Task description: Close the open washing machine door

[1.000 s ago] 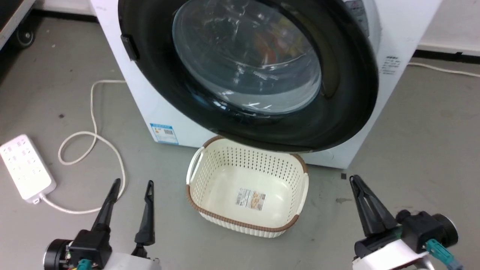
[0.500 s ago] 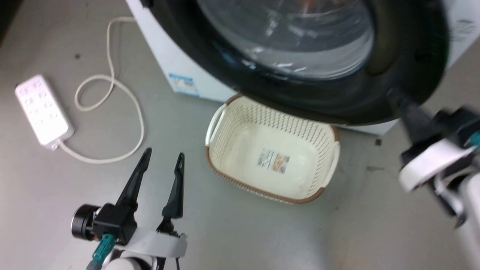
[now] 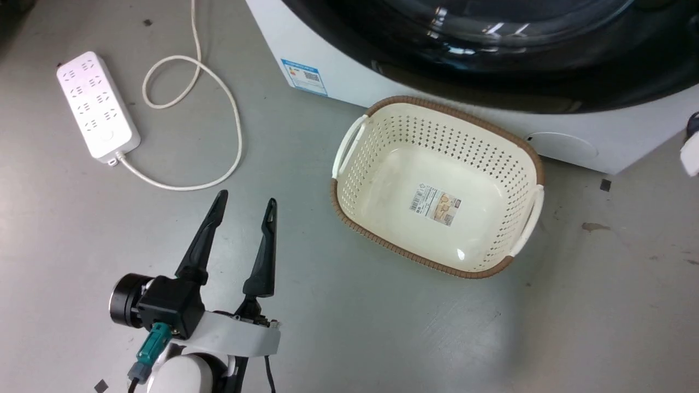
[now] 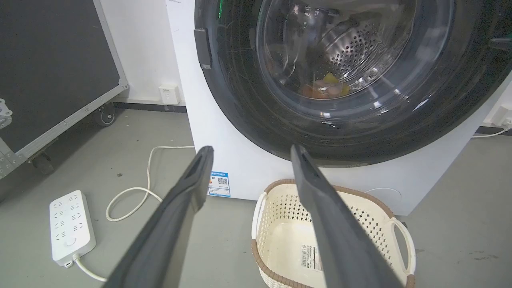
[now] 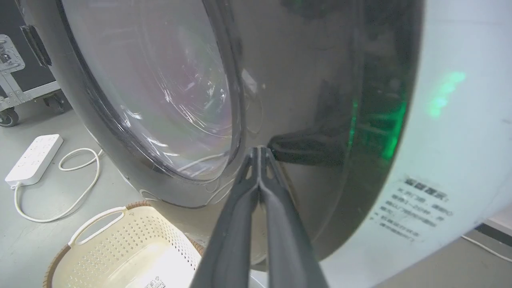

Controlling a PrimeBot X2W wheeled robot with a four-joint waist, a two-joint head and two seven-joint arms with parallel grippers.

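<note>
Right wrist view: right gripper (image 5: 260,149) fingers pressed together, empty, tips at washing machine door (image 5: 312,60). Left gripper (image 3: 247,197) spread wide, empty, above floor (image 3: 382,338).

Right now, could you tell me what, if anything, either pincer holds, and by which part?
Nothing: left pincer open, right pincer shut empty, tips at the washing machine door.

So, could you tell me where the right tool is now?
In the right wrist view, the right tool is shut, with its tips at the black washing machine door, just beside its glass window.
</note>
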